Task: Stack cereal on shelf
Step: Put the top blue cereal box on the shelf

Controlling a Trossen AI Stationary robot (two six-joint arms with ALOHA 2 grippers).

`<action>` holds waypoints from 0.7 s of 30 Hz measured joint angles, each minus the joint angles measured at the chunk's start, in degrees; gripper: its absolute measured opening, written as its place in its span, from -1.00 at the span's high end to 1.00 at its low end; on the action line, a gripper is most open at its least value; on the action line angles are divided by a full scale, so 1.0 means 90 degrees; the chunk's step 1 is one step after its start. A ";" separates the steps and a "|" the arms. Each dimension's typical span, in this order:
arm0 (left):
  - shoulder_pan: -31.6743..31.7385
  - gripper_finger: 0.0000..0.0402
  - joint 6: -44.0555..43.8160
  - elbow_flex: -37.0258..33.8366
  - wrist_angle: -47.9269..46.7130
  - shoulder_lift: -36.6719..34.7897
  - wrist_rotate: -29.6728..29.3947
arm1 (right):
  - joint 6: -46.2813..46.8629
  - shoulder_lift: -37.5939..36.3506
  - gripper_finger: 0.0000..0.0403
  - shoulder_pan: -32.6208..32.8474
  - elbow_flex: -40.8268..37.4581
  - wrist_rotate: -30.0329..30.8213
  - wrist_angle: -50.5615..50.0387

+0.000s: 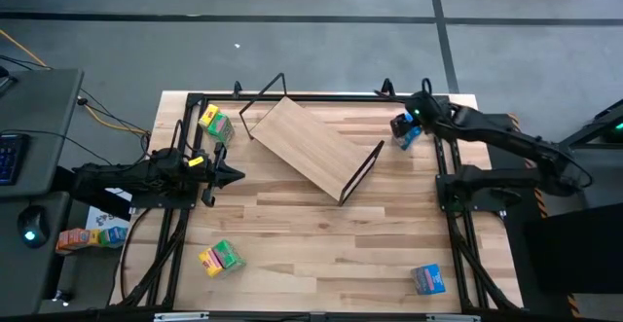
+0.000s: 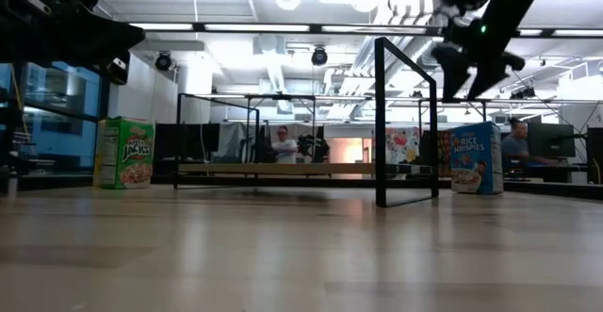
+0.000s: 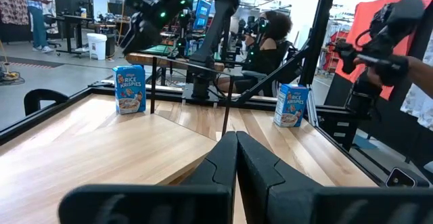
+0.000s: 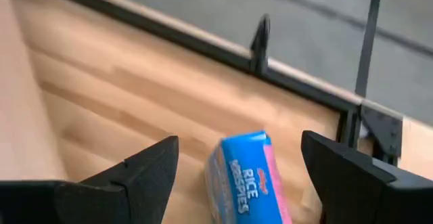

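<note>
My right gripper (image 4: 240, 143) is open and hovers just above a blue cereal box (image 4: 247, 180) that stands upright on the table by the far right corner (image 1: 407, 133); one finger is on each side of it, apart from it. In the low view the right gripper (image 2: 469, 74) hangs clear above that box (image 2: 476, 157). The shelf (image 1: 310, 147), a light wood board with black wire end frames, lies slanted mid-table. My left gripper (image 3: 235, 146) is shut and empty at the table's left (image 1: 230, 175). A green box (image 1: 216, 125) stands far left.
A green and yellow box (image 1: 221, 258) lies near the left front, and a second blue box (image 1: 428, 279) near the right front. More boxes (image 1: 88, 235) sit off the table's left. Black frame rails (image 1: 443, 166) border the table. People (image 2: 283, 144) are in the room behind.
</note>
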 joint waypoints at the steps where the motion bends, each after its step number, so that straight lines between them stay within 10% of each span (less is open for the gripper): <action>1: 0.0000 1.00 0.0001 0.0000 0.0000 -0.0001 0.0000 | -0.0055 0.0108 -0.50 -0.0092 -0.0014 -0.0029 0.0006; 21: -0.0002 1.00 0.0000 0.0000 0.0000 -0.0002 0.0002 | -0.0407 0.1811 -0.50 -0.0731 -0.0050 -0.0542 -0.0397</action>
